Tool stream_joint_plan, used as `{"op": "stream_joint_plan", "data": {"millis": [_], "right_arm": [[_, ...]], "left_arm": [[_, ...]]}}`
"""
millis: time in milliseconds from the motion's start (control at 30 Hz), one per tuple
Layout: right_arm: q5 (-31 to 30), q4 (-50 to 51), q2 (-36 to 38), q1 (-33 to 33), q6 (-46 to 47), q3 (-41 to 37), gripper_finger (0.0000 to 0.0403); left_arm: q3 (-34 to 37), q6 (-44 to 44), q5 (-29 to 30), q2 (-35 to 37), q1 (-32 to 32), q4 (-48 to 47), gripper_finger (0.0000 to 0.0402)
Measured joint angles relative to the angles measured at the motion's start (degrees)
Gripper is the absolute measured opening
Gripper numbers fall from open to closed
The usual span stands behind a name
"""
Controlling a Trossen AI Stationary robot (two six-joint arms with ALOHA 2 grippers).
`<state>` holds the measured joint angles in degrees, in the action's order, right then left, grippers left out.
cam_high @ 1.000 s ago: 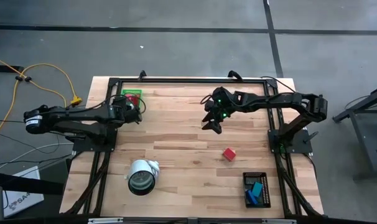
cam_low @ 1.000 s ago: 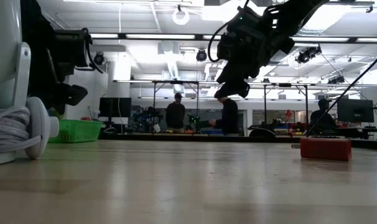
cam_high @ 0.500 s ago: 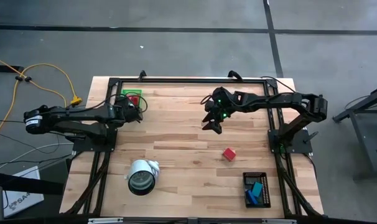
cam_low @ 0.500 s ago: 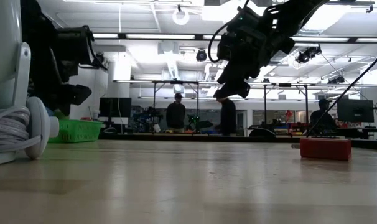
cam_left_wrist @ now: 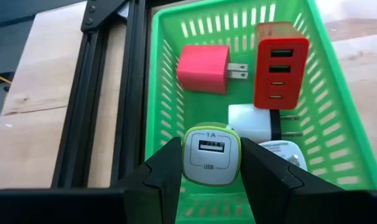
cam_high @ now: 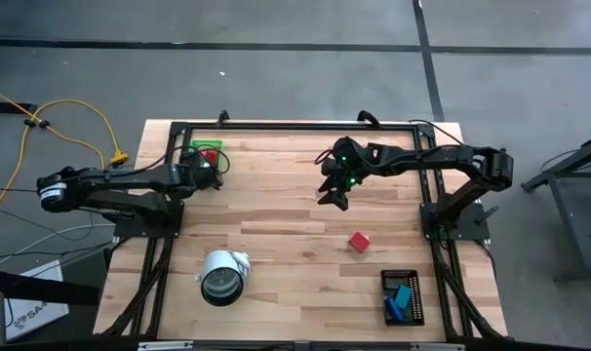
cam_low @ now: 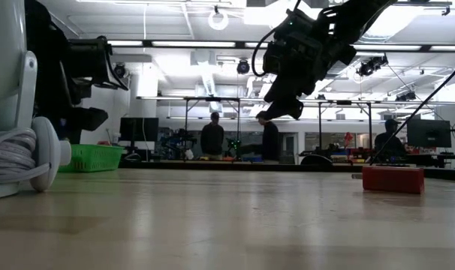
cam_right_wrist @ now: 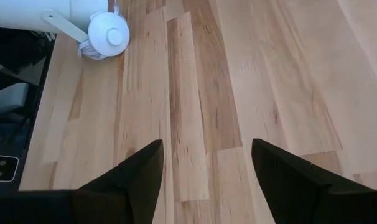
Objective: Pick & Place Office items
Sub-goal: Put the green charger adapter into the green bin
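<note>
A green basket point(cam_left_wrist: 152, 93) stands at the table's far left point(cam_high: 206, 146). A pink-red plug charger point(cam_left_wrist: 204, 68), a red multi-port charger point(cam_left_wrist: 280, 62) and a white plug point(cam_left_wrist: 251, 121) lie inside it. My left gripper point(cam_left_wrist: 210, 168) is over the basket, shut on a white USB charger with a green rim point(cam_left_wrist: 211, 157). My right gripper point(cam_high: 332, 198) hangs open above the table's middle with nothing between its fingers point(cam_right_wrist: 204, 162). A red block point(cam_high: 359, 241) lies on the wood to the right of centre. My left gripper pinches the green-rimmed charger by its two opposite side faces point(cam_left_wrist: 186, 163) between its two fingers. The fingers slant downward into the basket. The charger's USB port face looks back along the fingers. Whether the charger rests on the basket's floor I cannot tell.
A big white device with a wound cord lies near the front left. A black tray point(cam_high: 384, 278) holding blue and teal pieces stands at the front right. Bare wood lies between them. In the low view, people stand in the room beyond the table.
My left gripper has sunk slightly over the green basket. My right arm has kept still.
</note>
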<state>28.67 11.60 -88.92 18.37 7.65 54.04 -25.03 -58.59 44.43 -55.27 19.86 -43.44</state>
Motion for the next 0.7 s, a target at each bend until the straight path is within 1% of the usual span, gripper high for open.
{"op": "stream_joint_plan", "data": {"millis": [100, 233, 333, 467, 700], "right_arm": [[-0.01, 0.00, 0.00, 0.00, 0.01, 0.00, 0.0231], [0.04, 0.09, 0.00, -0.02, 0.01, 0.00, 0.0231], [0.04, 0.11, 0.00, -0.02, 0.01, 0.00, 0.0231], [0.17, 0.22, 0.00, -0.04, 0.02, 0.00, 0.0231], [-0.05, 0.26, 0.00, -1.65, 0.03, 0.00, 0.0231]], "left_arm": [[0.11, -0.42, -0.03, 0.00, -0.21, 0.47, 0.0136], [0.11, -0.68, -2.27, 0.00, -0.18, 0.40, 0.0136], [0.11, 0.01, -2.34, 0.00, -0.08, 0.41, 0.0136], [0.11, 0.07, -2.85, 0.00, 0.88, 0.18, 0.0136], [0.11, 2.20, -6.47, 0.00, 3.34, 0.34, 0.0137]]}}
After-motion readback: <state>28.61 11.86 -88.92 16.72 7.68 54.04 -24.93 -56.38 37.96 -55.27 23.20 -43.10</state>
